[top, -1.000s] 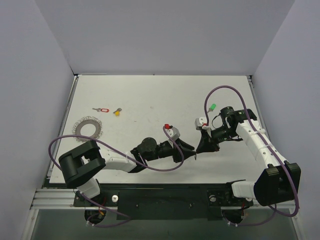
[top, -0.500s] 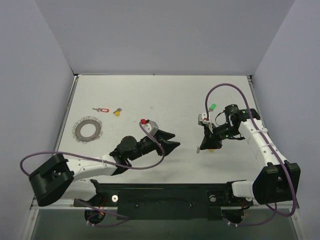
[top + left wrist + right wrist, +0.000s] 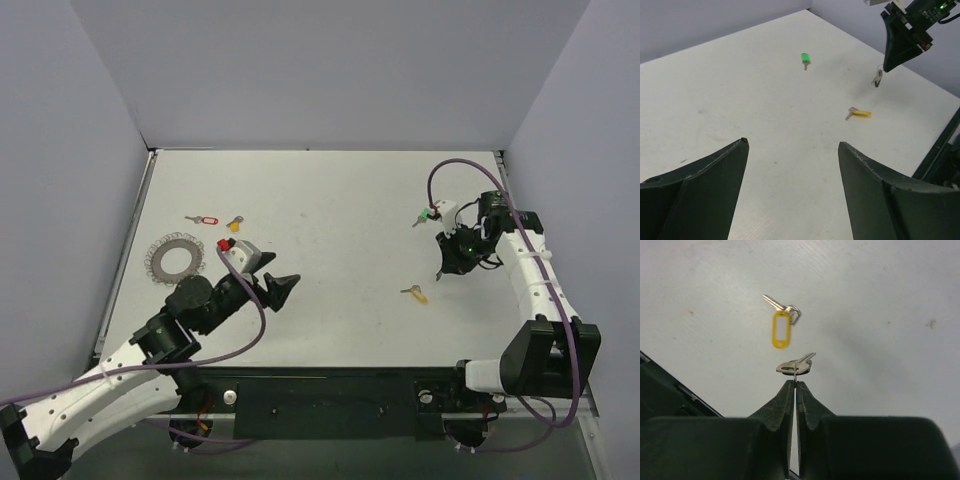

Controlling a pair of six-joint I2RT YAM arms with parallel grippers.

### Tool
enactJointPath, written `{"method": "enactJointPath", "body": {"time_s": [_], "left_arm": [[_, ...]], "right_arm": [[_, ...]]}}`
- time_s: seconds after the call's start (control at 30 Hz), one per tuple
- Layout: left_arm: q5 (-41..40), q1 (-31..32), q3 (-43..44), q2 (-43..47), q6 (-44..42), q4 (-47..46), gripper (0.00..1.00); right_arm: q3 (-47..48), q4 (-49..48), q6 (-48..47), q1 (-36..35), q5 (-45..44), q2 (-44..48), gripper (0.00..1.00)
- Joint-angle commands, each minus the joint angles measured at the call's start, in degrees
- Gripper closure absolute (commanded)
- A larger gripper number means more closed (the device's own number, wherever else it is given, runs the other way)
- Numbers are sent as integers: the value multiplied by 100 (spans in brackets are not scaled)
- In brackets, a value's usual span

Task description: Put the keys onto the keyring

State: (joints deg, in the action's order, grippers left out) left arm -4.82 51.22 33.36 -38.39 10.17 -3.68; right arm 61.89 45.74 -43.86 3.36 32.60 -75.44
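Since the right tool (image 3: 795,382) is pinched shut on a small silver key (image 3: 792,367) that dangles crosswise off its tips, the whole next bit hinges on the keyring (image 3: 177,259). It lies flat on the bench (image 3: 330,190), well apart and clear across to that tool's left. The left arm is way nearer: the left tool (image 3: 792,144) sits just right of the keyring, spread wide and empty. Compared with a second ago, it has backed out of the middle and opened up. A yellow-tagged key (image 3: 414,293) now lies alone, far right of the keyring.
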Motion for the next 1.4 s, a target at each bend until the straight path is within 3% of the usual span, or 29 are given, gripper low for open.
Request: {"method": "enactJointPath", "body": {"time_s": [0.0,0.33,0.6,0.83,1.37], "left_arm": [[-801,-24,-136,568,-894,1317,17],[-564,-42,-181,745,-1193,1423,17],[-371,-139,-199,728,-1246,1379,17],[-283,-288,-216,684,-1255,1353,18],[-107,-438,-243,508,-1237,1265,17]], "right_arm": [[402,278,299,218,-1157,-330,100],[1456,1034,272,201,-2090,-1929,100],[2213,1174,448,-300,-2521,-3335,100],[2863,1192,624,-994,-2829,-4065,100],[3391,1262,615,-1223,-2856,-4717,100]]}}
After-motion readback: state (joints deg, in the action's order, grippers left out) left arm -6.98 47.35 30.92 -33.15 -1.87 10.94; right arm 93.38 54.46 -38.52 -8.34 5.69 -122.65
